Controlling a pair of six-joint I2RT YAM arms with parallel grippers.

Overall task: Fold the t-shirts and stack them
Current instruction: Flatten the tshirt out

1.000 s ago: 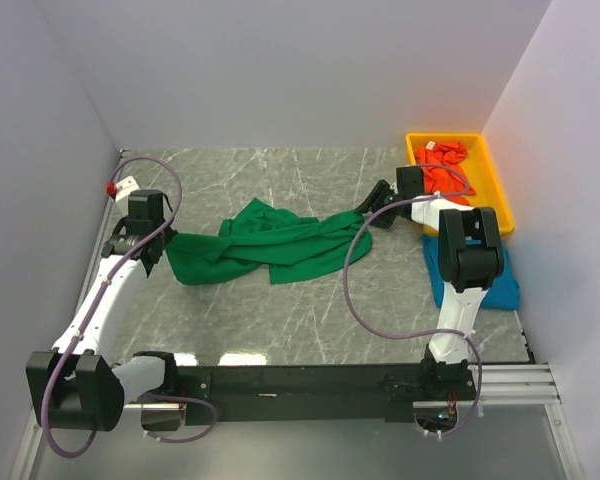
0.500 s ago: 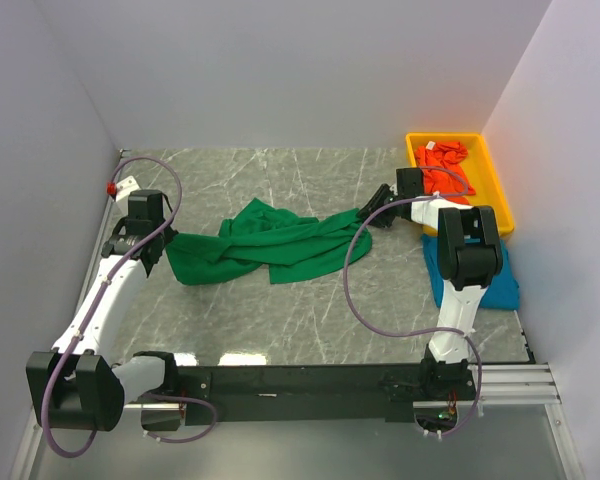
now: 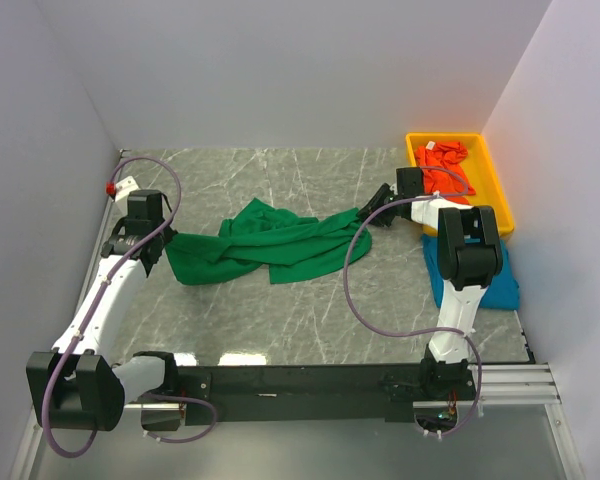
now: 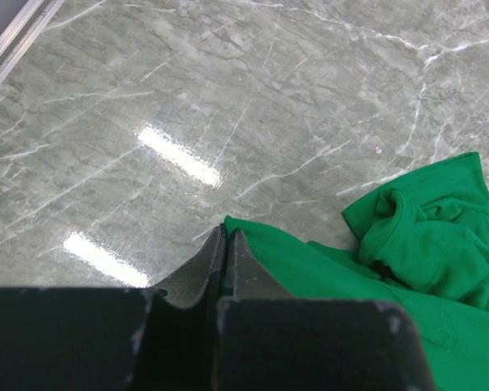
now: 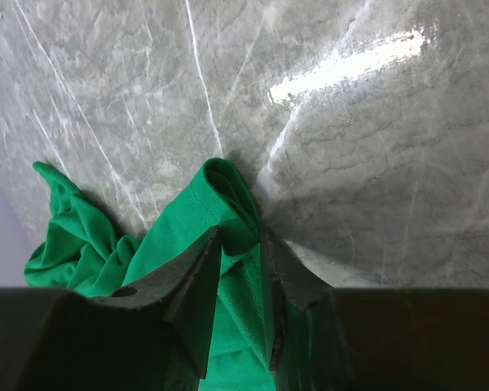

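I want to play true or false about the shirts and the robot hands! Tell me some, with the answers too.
1. The green t-shirt lies crumpled on the table. True.
2. The orange-red t-shirt lies in the middle of the table. False: it is in the yellow bin.
3. The left gripper is shut on the green t-shirt's edge. True.
4. The blue t-shirt is in the bin. False: it lies on the table beside the bin.
5. The right gripper has nothing between its fingers. False: green cloth sits between them.

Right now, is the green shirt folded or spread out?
Neither: the green t-shirt lies crumpled on the table, left end effector and right end effector gripping its ends.
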